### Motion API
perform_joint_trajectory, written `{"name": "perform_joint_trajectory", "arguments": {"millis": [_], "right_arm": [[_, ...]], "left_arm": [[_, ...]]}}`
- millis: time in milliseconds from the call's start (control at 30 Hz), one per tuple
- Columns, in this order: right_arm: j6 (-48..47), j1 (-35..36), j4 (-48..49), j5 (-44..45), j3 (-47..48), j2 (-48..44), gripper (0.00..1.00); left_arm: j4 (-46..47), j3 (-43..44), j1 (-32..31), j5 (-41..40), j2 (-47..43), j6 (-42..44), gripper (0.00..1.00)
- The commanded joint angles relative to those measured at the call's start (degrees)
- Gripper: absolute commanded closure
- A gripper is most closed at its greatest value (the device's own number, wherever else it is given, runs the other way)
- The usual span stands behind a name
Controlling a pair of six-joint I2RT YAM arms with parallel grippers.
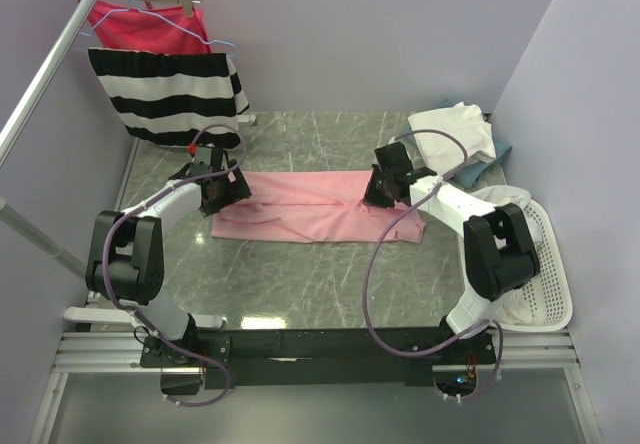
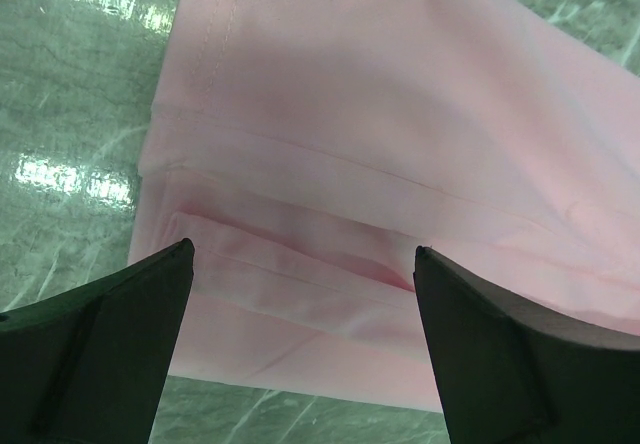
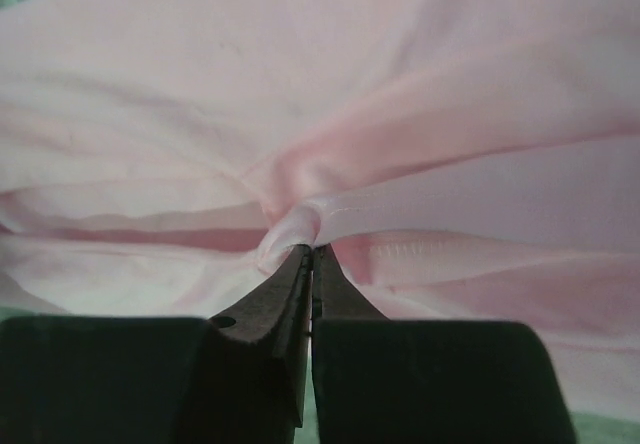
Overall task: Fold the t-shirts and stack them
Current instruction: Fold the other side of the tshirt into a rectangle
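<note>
A light pink t-shirt point(image 1: 310, 207) lies folded into a long band across the middle of the green marble table. My left gripper point(image 1: 228, 192) is open over its left end; in the left wrist view the layered pink edges point(image 2: 300, 274) lie between and below the wide-apart black fingers point(image 2: 480, 344). My right gripper point(image 1: 378, 192) is shut on a pinched fold of the pink t-shirt point(image 3: 300, 226) near its right end, and the cloth bunches up to the tips. Cream-white t-shirts point(image 1: 455, 134) with a blue one point(image 1: 500, 149) beneath are piled at the back right.
A white basket point(image 1: 545, 264) with pale cloth stands at the right edge. A black-and-white striped garment point(image 1: 165, 94) and a magenta-red one point(image 1: 145, 24) hang on a rack at the back left. A metal pole point(image 1: 50, 74) slants along the left.
</note>
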Motion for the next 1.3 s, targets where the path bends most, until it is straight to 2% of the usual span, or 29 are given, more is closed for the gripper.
{"name": "perform_joint_trajectory", "arguments": {"millis": [0, 33, 67, 133, 167, 200, 267, 367, 567, 800, 1067, 1267], "right_arm": [[-3.92, -1.41, -1.60, 2.64, 7.18, 6.91, 0.95], [-4.45, -1.50, -2.13, 2.82, 10.07, 8.06, 0.92], [-5.15, -1.93, -4.05, 3.34, 11.84, 9.29, 0.82], [-6.91, -2.02, -6.78, 5.79, 17.62, 12.46, 0.74], [-7.79, -2.11, -8.19, 10.07, 19.14, 12.90, 0.59], [-9.01, -2.11, -9.51, 12.81, 20.72, 13.43, 0.51], [-9.99, -2.11, -11.70, 20.79, 23.98, 12.74, 0.45], [-11.40, -3.08, -11.46, 22.25, 23.20, 9.41, 0.44], [-10.17, -3.25, -9.43, 8.72, 12.40, 1.94, 0.44], [-6.83, -3.43, -7.59, 6.07, 0.79, -3.26, 0.44], [-5.77, -3.34, -2.76, 5.19, -0.36, 0.42, 0.44], [-7.09, -3.78, -3.36, 6.69, 4.20, 5.26, 0.44]], "left_arm": [[0.07, 1.77, 0.05, 0.21, 0.05, 1.19, 0.04], [0.07, 1.68, 0.05, 0.30, -0.13, 1.19, 0.04], [0.15, 1.33, 0.05, 0.21, -0.31, 1.19, 0.04], [-0.02, 0.89, 0.05, -0.05, -0.66, 1.19, 0.03], [0.07, 0.45, 0.05, -0.22, -0.92, 1.19, 0.03], [-0.02, 0.36, 0.05, -0.40, -1.10, 1.27, 0.03], [-0.11, 0.19, 0.14, -0.58, -1.19, 1.36, 0.03], [-0.37, 0.45, 0.14, -0.93, -1.27, 1.71, 0.02], [-0.20, 1.24, 0.14, 0.56, -0.49, 2.15, 0.03], [-0.02, 1.24, 0.14, 1.53, -0.04, 2.15, 0.03], [-0.11, 1.07, 0.14, 1.44, -0.13, 2.15, 0.03], [-0.55, 1.33, 0.14, 1.00, 0.13, 2.24, 0.03]]}}
